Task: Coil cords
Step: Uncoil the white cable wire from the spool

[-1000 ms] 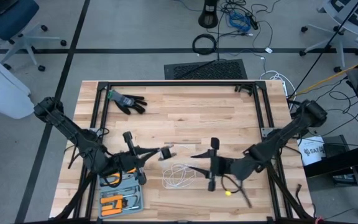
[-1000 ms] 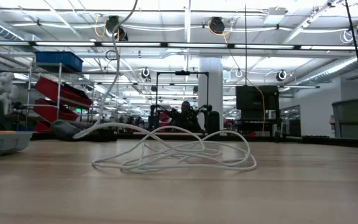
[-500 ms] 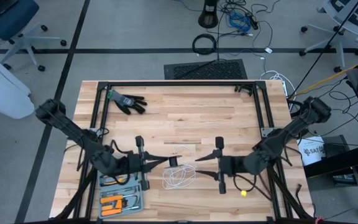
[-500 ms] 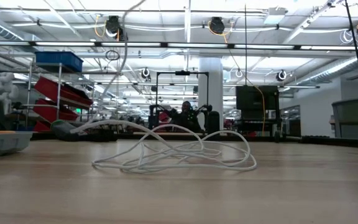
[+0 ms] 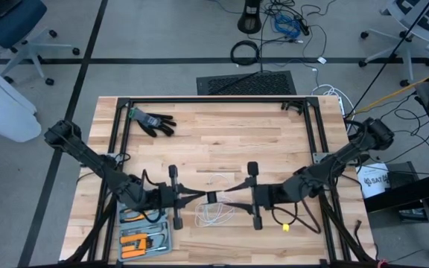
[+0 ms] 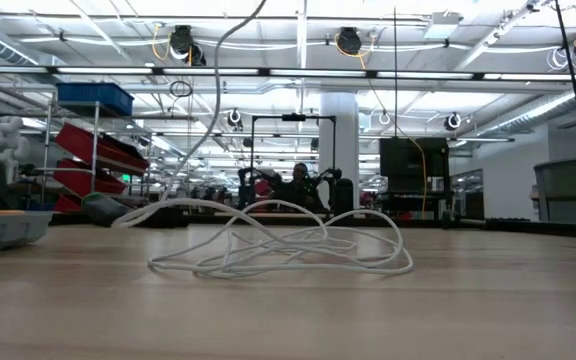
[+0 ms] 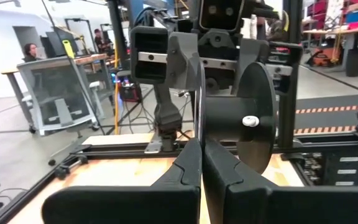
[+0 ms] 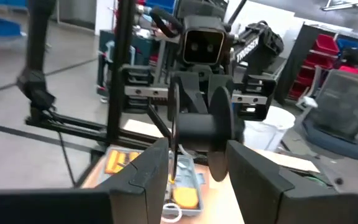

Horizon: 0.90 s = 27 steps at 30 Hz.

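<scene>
Cord: loose white loops on the table, at its front middle, with one strand rising out of the heap toward the spool just behind it. Spool is a small black reel held above the heap, between the two grippers. Left gripper meets the spool from the left, fingers pressed together, clamped on one flange. Right gripper meets it from the right, fingers apart on either side of the reel; contact cannot be confirmed. High view: spool reads only as a small pale-and-dark block, shape unclear. Left wrist view: spool resolves into black discs with a pale centre stud, the flange edge caught between the closed fingers. Right wrist view: spool sits between spread fingers, the left arm's wrist behind it. Low view: cord heap at table level, strand climbing out of the frame top; both grippers and spool cut off. Black glove lies well behind the cord, toward the far left corner. Tool tray sits left of the cord, partly under the left arm.
</scene>
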### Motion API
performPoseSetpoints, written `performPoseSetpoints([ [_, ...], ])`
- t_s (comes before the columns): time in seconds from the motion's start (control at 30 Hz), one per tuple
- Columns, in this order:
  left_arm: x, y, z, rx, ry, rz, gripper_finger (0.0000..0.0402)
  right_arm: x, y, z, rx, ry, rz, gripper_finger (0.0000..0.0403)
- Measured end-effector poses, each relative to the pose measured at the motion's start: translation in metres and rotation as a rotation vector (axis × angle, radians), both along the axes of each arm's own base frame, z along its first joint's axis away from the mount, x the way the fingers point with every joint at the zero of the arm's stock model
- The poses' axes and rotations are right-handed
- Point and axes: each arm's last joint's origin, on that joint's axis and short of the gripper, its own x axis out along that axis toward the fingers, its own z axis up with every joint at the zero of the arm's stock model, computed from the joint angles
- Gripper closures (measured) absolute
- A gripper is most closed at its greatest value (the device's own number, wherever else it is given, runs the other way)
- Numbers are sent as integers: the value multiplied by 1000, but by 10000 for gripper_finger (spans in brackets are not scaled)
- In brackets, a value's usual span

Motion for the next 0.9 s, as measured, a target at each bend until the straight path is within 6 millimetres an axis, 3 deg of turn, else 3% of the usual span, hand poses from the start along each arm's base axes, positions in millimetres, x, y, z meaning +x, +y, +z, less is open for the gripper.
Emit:
performPoseSetpoints([
  [0.27, 4, 6, -2, 15, 20, 18, 401, 8, -9, -3, -45, 10, -34, 254],
  [0.63, 4, 5, -3, 48, 30, 0, 401, -10, -3, 2, -75, 58, 8, 254],
  [0.9, 6, 9, -5, 61, 46, -5, 401, -14, -14, 10, -98, 46, -17, 254],
])
